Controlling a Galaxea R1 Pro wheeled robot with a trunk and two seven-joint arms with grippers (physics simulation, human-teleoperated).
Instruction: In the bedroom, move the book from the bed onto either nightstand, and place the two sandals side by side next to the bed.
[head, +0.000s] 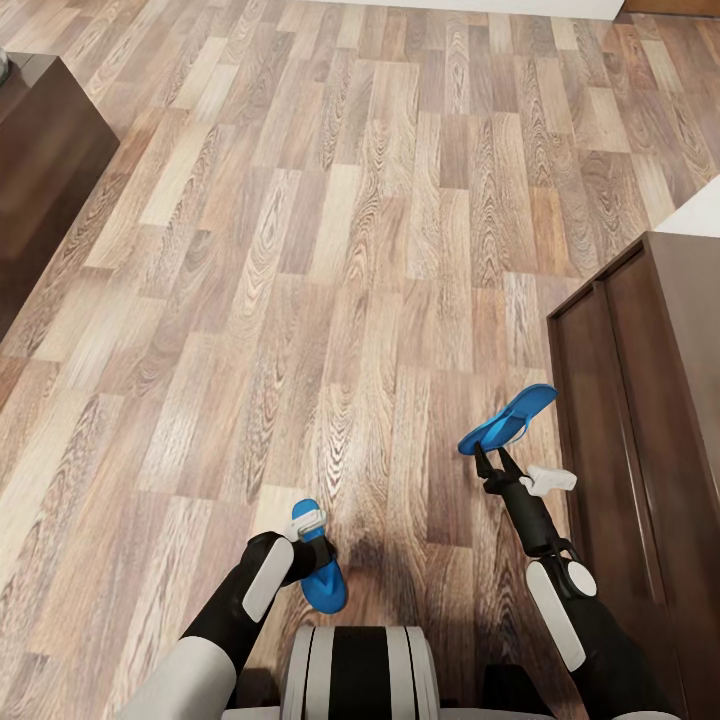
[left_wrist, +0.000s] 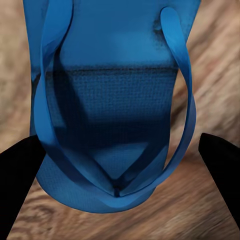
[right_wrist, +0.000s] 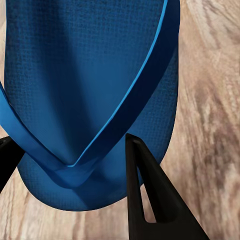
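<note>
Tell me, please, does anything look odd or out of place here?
Nothing is damaged or spilled. Both sandals are off the floor: the right gripper holds one blue sandal tilted in the air, and the left gripper holds the other sandal.

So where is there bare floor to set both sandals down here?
The wood floor lies open between the dark cabinet at left and the cabinet at right. It narrows near the right end effector, whose sandal hangs beside that cabinet.

Over the floor (head: 380, 250), the left gripper (head: 318, 556) holds one sandal (head: 322, 572) low before the robot's trunk, the right gripper (head: 488, 452) holds the other sandal (head: 510, 417) farther forward, just beside a cabinet (head: 640, 420) at right, another cabinet (head: 40, 170) far left.
</note>
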